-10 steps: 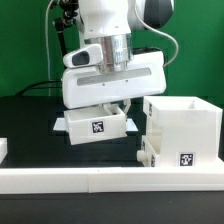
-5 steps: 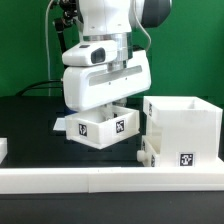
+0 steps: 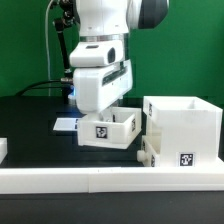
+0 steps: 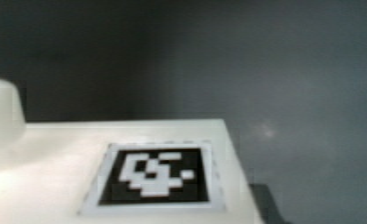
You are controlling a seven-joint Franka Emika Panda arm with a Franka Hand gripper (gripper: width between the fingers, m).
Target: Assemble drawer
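Observation:
A small open white drawer box (image 3: pixel 108 130) with a black-and-white tag on its front hangs above the black table, just left of the large white drawer housing (image 3: pixel 182 125) in the exterior view. My gripper (image 3: pixel 104 110) reaches down into the box from above and is shut on its wall; the fingertips are hidden by the hand and the box. In the wrist view a white panel of the box with a tag (image 4: pixel 153 172) fills the near part, and no fingers show.
The flat marker board (image 3: pixel 64 124) lies behind the box, to the exterior view's left. A long white rail (image 3: pixel 100 181) runs along the table's front. A small white part (image 3: pixel 3 150) sits at the far left edge.
The gripper has turned with the drawer box in it and stayed about in place. The box now is turned at an angle with two tags showing and hangs closer to the housing.

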